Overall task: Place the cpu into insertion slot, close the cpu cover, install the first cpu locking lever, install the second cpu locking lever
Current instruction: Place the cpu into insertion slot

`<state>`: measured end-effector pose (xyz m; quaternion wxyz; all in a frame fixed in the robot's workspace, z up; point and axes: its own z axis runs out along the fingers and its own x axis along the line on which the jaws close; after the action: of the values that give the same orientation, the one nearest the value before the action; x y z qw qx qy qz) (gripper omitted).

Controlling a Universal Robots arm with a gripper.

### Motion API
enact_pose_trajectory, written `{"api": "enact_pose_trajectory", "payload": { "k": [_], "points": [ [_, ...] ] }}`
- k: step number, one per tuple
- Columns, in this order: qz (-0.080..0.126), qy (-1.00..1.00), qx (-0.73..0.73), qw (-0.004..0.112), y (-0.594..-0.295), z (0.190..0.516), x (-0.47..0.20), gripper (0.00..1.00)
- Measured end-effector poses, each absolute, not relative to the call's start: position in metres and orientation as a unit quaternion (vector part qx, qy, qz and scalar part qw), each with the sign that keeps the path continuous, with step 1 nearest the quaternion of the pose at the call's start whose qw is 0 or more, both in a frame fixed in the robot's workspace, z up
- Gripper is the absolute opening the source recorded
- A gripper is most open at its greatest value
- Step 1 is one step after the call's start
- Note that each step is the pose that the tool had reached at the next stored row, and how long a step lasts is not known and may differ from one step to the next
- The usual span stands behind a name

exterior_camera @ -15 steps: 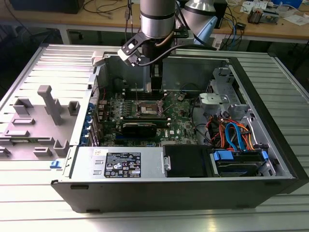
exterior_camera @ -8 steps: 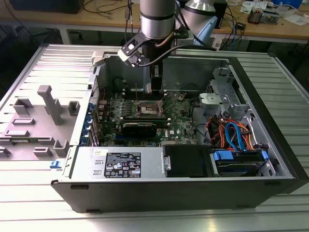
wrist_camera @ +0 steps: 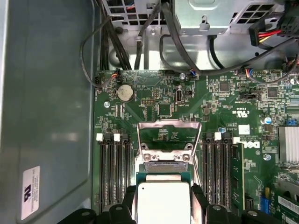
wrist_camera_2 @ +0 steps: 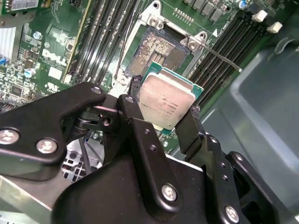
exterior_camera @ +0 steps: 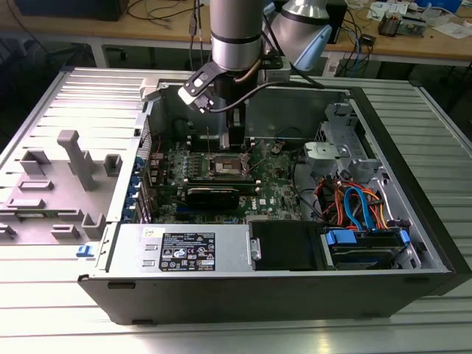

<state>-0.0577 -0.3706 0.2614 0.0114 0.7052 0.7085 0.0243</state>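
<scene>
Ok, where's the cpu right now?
In the second wrist view the cpu sits clamped in the pincer, held just off the open insertion slot on the green board, not yet seated in it.

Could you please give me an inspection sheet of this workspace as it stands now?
Surface: ribbed metal table carrying an open computer case.
Job's things: cpu held near the empty insertion slot, not seated; cpu cover raised open; locking lever swung clear.
Clutter: grey plastic blocks at the exterior view's left.
Grippers: gripper, jaws shut on the cpu's edges.
Cables: orange and blue bundle at the case's end on the exterior view's right; black cables beyond the green board.
Surroundings: wooden bench behind, with loose items.
</scene>
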Motion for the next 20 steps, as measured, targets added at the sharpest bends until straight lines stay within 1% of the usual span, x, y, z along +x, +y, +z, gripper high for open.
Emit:
{"api": "enact_pose_trajectory", "payload": {
  "k": [5, 16, 20],
  "points": [
    [0.024, 0.71, 0.703, 0.011, -0.371, 0.25, -0.058, 0.55],
    [0.024, 0.711, 0.703, 0.011, -0.371, 0.25, -0.058, 0.55],
    [0.022, 0.711, 0.703, 0.013, -0.371, 0.249, -0.058, 0.55]
  ]
}}
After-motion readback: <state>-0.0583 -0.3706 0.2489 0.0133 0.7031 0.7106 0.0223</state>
